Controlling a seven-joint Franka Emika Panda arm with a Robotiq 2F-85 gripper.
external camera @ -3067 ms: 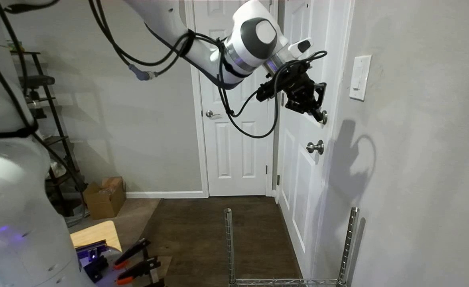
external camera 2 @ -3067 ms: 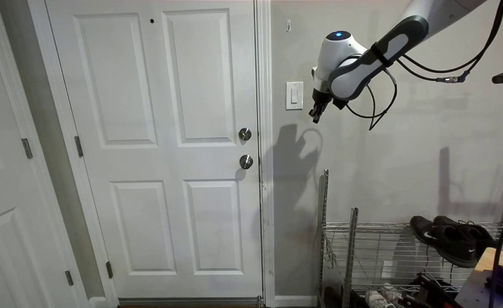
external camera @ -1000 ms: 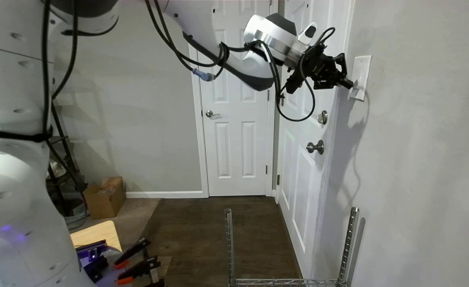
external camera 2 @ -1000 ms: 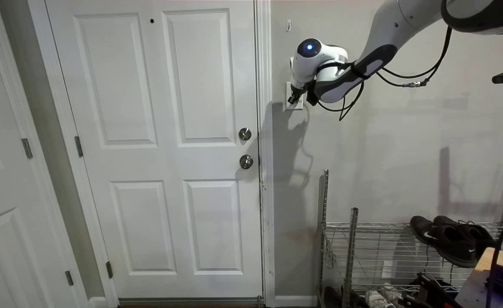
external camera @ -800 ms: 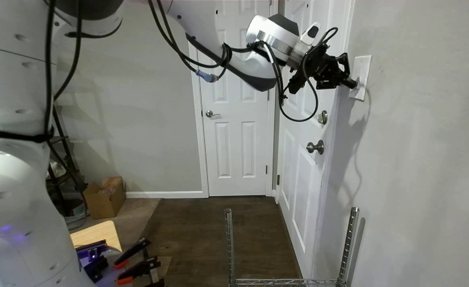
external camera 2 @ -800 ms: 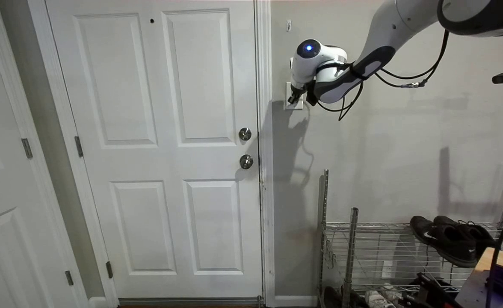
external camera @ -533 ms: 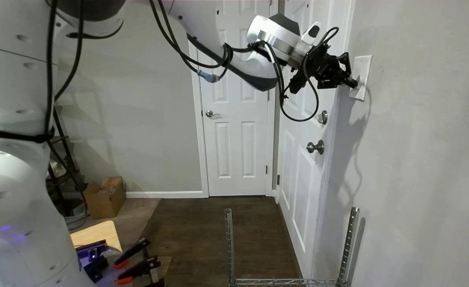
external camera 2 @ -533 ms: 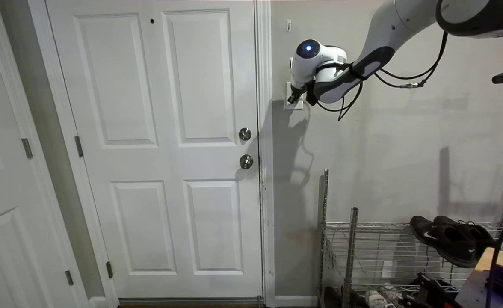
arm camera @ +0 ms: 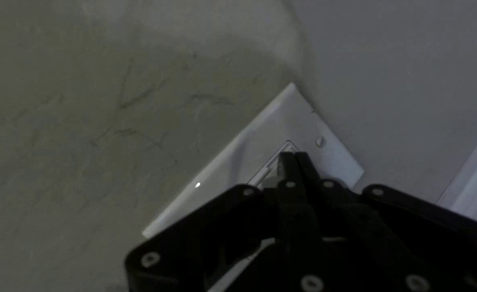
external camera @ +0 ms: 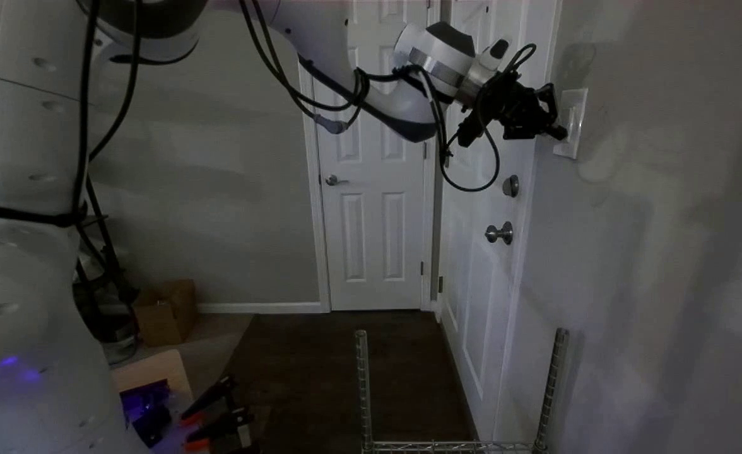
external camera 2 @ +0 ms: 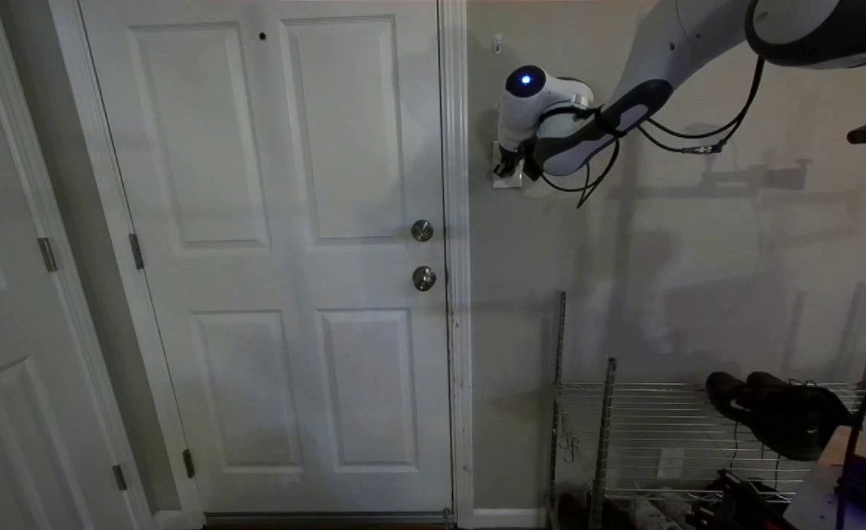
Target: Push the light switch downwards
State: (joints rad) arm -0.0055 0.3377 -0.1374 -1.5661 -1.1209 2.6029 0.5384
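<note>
The light switch is a small white upright wall plate (external camera: 577,104) beside the door frame. It also shows partly in an exterior view (external camera 2: 508,183), behind the gripper. In the wrist view the plate (arm camera: 258,129) appears tilted, with a screw and one end of the rocker's frame visible. My gripper (external camera: 559,133) is at the lower half of the plate, its tips at the rocker and seemingly touching it. In the wrist view the two black fingers (arm camera: 295,156) are together with nothing between them. They hide most of the rocker.
A white door (external camera 2: 359,280) with two round metal knobs (external camera 2: 423,278) stands beside the switch. A wire rack (external camera 2: 669,412) with dark shoes (external camera 2: 779,412) is below. Cables (external camera: 465,189) hang from the arm. A cardboard box (external camera: 166,312) sits on the floor.
Since three seconds ago the gripper has moved to the wall and onto the switch. Over the last half second it barely moved, while the room turned much darker and the shadows changed.
</note>
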